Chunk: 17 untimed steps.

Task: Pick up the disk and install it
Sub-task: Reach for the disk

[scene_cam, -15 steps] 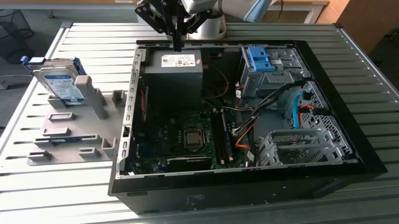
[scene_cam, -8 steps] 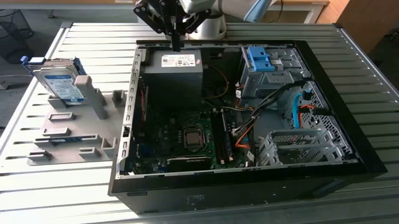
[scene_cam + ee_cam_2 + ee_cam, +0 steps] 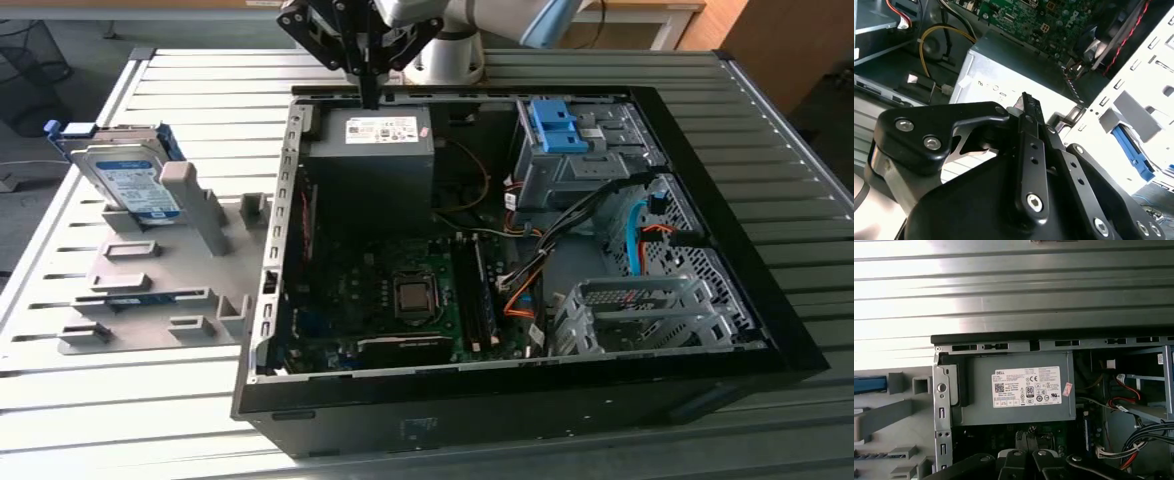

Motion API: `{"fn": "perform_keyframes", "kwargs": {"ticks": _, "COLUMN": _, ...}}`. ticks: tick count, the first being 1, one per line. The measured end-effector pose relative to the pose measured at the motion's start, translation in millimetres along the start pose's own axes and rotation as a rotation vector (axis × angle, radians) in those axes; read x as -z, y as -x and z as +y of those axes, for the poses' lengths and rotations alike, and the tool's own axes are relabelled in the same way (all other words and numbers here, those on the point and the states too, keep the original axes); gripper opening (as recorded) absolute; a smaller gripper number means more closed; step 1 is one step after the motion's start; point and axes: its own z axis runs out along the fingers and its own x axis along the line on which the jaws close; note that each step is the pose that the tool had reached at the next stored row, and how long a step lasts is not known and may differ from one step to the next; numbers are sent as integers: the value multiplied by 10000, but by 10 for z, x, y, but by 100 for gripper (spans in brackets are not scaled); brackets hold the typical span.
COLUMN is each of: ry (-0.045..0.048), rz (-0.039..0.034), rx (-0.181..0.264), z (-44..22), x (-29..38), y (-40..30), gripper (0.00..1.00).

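**Inspector A:** End effector status?

**Inspector B:** The black end effector (image 3: 368, 96) hangs clenched, gripping nothing. It is above the dark grey power supply box with a white sticker (image 3: 367, 160), at the far edge of the open black computer case (image 3: 747, 300).

**Inspector A:** Disk location?

**Inspector B:** The silver rectangular disk in its blue rail frame (image 3: 127, 175) stands on edge in the grey slotted plastic fixture (image 3: 147, 290). The fixture is on the ribbed metal surface (image 3: 134, 400), outside the case toward the exterior view's left, well apart from the end effector. The case's side wall stands between them. A blue plastic bracket (image 3: 558, 128) sits inside the case.
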Motion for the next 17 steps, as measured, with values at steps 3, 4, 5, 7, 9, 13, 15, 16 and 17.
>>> {"fn": "perform_keyframes", "kwargs": {"ticks": 3, "ry": 0, "rz": 0, "rx": 0, "z": 1, "x": 0, "y": -68, "gripper": 11}}
{"fn": "perform_keyframes", "kwargs": {"ticks": 4, "ry": 0, "rz": 0, "rx": 1, "z": 3, "x": 0, "y": -85, "gripper": 11}}
{"fn": "perform_keyframes", "kwargs": {"ticks": 5, "ry": 1, "rz": 0, "rx": 1, "z": 4, "x": 0, "y": -101, "gripper": 11}}
{"fn": "perform_keyframes", "kwargs": {"ticks": 7, "ry": 1, "rz": 0, "rx": 0, "z": 6, "x": -1, "y": -130, "gripper": 11}}
{"fn": "perform_keyframes", "kwargs": {"ticks": 9, "ry": -1, "rz": 0, "rx": -1, "z": 8, "x": -1, "y": -145, "gripper": 11}}
{"fn": "perform_keyframes", "kwargs": {"ticks": 13, "ry": -1, "rz": 1, "rx": 1, "z": 7, "x": -1, "y": -148, "gripper": 11}}
{"fn": "perform_keyframes", "kwargs": {"ticks": 15, "ry": -1, "rz": 1, "rx": 0, "z": 7, "x": -2, "y": -149, "gripper": 11}}
{"fn": "perform_keyframes", "kwargs": {"ticks": 16, "ry": -1, "rz": 1, "rx": 0, "z": 7, "x": -1, "y": -149, "gripper": 11}}
{"fn": "perform_keyframes", "kwargs": {"ticks": 17, "ry": -1, "rz": 0, "rx": 1, "z": 7, "x": -2, "y": -149, "gripper": 11}}
